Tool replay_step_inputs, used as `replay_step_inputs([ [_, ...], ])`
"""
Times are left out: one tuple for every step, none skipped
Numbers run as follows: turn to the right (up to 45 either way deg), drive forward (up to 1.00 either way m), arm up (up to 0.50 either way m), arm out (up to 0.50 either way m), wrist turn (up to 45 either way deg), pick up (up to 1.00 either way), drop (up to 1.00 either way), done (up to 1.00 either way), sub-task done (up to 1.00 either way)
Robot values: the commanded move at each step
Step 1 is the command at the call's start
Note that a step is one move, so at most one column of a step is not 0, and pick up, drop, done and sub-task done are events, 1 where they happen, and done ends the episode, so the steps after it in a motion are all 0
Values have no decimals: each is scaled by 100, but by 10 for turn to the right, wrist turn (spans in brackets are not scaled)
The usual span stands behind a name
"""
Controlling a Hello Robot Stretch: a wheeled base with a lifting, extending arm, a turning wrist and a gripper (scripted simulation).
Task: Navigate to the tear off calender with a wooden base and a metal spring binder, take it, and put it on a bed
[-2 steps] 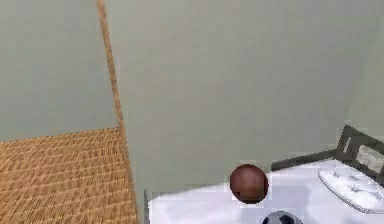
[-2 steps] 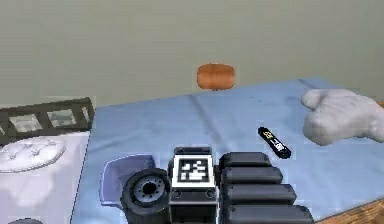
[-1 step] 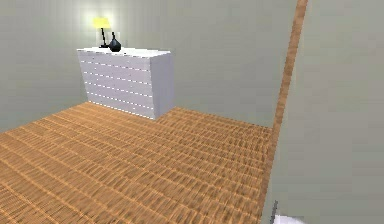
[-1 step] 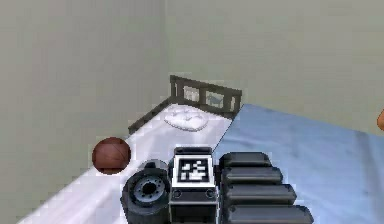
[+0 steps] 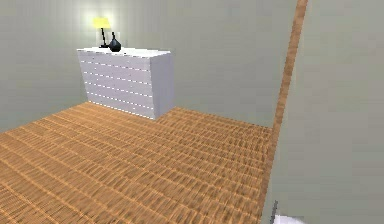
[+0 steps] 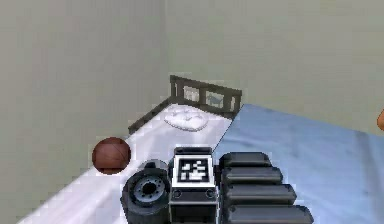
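**Gripper at the bed; the calendar's place cannot be told**

In the arm side view the arm point(image 6: 255, 188), a stack of dark ribbed segments, rises from the bottom edge. A white square marker point(image 6: 192, 167) sits at its far end, and the gripper point(image 6: 148, 196) is a dark rounded body just left of it. Behind them lies a bed point(image 6: 300, 140) with a pale blue cover, set in a corner of grey-green walls. A dark headboard point(image 6: 205, 95) stands at its far end, and a white pillow point(image 6: 187, 118) lies just in front of that. A brown ball point(image 6: 111, 154) sits at the bed's left edge, near the gripper, up and to its left; I cannot tell whether the two touch. The fingers cannot be made out against the bed, so I cannot tell how the jaws stand or whether the gripper holds anything. I cannot tell where the calendar is.

In the forward view a wooden plank floor point(image 5: 120, 170) runs to a white chest of drawers point(image 5: 125, 80) against the far wall. A lit lamp point(image 5: 100, 25) and a dark vase point(image 5: 114, 42) stand side by side on top of it. A wall with a wooden edge strip point(image 5: 287, 80) closes the view's right
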Motion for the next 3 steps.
replay_step_inputs([
  [0, 0, 0, 48, 0, 0, 0, 0, 0],
  [0, 0, 0, 0, 390, 0, 0, 0, 0],
  [0, 0, -40, 0, 0, 0, 0, 0, 0],
])
